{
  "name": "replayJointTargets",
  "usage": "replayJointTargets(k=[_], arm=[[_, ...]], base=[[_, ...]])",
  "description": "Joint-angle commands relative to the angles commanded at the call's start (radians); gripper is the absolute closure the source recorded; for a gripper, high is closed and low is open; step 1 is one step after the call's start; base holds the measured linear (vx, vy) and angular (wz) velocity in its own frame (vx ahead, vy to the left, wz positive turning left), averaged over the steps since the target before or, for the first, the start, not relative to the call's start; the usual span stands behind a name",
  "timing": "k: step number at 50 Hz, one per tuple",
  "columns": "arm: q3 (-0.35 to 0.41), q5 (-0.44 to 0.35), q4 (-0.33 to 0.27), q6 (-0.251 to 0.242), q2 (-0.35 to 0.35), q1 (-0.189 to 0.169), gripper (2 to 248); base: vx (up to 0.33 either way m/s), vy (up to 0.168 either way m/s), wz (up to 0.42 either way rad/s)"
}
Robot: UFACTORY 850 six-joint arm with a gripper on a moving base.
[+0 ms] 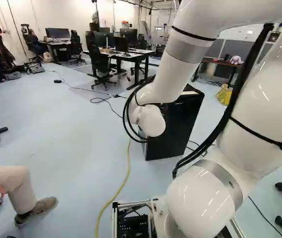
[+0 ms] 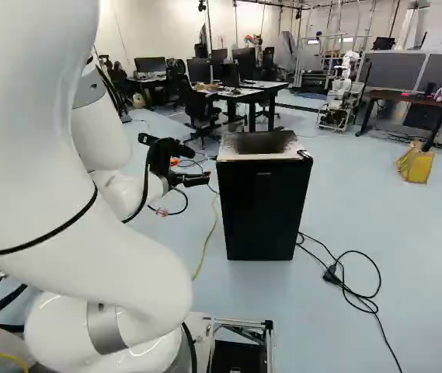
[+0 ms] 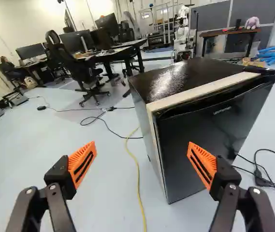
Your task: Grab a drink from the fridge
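Pincer (image 3: 141, 143): wide, orange pads (image 3: 82, 163) well apart, nothing between them. Fridge (image 3: 176, 82): upright on the floor (image 3: 103, 193), ahead of the pincer and off toward its right side; no contact seen. In the right base view the pincer stands just beside the fridge's near top corner. Door (image 2: 263, 214): appears closed. Yellow cord (image 3: 139, 183) lies on the floor ahead of the pincer, alongside the fridge.

Drink: none visible; presumably inside, behind the door. Cannot confirm.

Progress, judged: early, approach stage. Done: arm is near the fridge, pincer ready to take an edge. Left: reach the door's edge, pull it open, find the drink, close on it, bring it out. No part of the retrieval itself is done.
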State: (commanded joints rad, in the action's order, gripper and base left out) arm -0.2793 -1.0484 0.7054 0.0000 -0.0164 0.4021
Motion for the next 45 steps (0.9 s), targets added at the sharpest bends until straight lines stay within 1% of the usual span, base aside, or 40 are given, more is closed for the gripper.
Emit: replayJointTargets(k=[11, 19, 32, 45], arm=[[-0.014, -0.040, 0.066, 0.000, 0.048, -0.001, 3], [-0.021, -0.068, 0.103, 0.000, 0.079, -0.002, 3], [-0.035, -0.117, 0.155, 0.000, 0.133, -0.001, 3], [-0.062, -0.166, 0.193, 0.000, 0.197, 0.007, 3]], base=[[0.000, 0.000, 0.000], [0.000, 0.000, 0.000], [0.000, 0.000, 0.000], [0.000, 0.000, 0.000]])
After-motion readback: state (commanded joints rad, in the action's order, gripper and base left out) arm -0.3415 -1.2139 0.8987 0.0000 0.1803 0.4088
